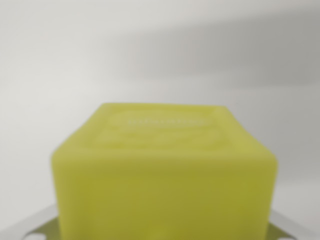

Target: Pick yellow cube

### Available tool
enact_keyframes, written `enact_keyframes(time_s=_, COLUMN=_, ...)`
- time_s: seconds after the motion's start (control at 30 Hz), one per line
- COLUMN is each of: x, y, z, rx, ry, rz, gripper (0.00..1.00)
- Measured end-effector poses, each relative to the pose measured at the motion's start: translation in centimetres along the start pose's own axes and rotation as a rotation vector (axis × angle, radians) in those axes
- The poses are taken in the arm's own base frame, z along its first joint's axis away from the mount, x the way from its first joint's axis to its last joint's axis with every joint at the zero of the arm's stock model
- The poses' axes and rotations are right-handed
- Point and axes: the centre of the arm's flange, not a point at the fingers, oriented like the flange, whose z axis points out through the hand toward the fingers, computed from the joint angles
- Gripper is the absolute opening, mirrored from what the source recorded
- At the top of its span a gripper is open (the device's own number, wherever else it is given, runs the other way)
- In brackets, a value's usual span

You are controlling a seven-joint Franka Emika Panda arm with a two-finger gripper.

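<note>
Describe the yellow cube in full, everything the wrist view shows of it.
The yellow cube fills the lower middle of the wrist view, close and blurred. It is yellow-green, matte, with rounded edges, maybe soft plastic or foam. Its top face carries a faint raised pattern with lettering too blurred to read. It sits level, its front face cut off by the bottom edge. Pale metal-looking parts show at both lower corners beside it; contact cannot be told. Behind it is a plain white surface.

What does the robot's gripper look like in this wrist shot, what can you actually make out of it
Very little shows. Pale silver-grey metallic pieces peek out at the bottom corners, either side of the yellow cube. The left one seems to have dark slots. No cables or markings visible; everything is blurred.
</note>
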Motion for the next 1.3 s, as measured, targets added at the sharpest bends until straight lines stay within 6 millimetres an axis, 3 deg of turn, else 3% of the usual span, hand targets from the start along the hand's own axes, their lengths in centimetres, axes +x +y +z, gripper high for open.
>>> enact_keyframes(time_s=1.07, x=0.0, y=0.0, z=-8.0, rx=0.0, ry=0.0, rz=0.0, gripper=0.0)
enact_keyframes(time_s=1.3, x=0.0, y=0.0, z=-8.7, rx=0.0, ry=0.0, rz=0.0, gripper=0.0)
